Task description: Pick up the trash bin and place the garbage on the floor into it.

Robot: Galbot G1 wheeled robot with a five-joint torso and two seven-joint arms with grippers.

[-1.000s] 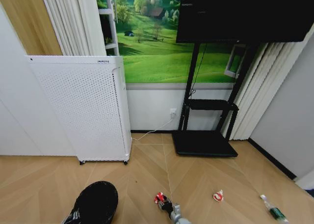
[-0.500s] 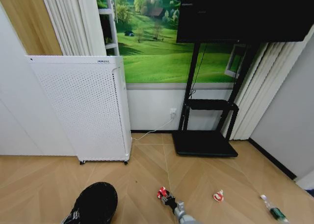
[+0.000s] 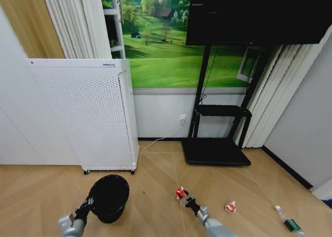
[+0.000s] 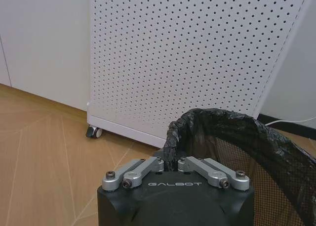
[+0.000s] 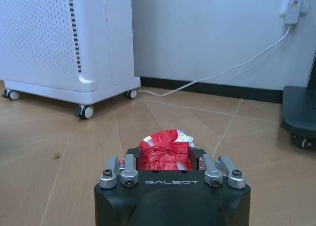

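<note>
Counting one bin (image 3: 110, 197), three litter items (image 3: 181, 193).

Right tool (image 5: 166, 159): clamped on crumpled red-and-white wrapper (image 5: 165, 150), above herringbone floor (image 5: 74, 152); white perforated cabinet (image 5: 64, 38) on castors beyond; white cable (image 5: 237, 65) to wall socket (image 5: 295, 3)

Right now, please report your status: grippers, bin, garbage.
Left gripper shut on trash bin rim. Right gripper shut on red wrapper. Second wrapper and bottle on floor. Nothing between.
</note>
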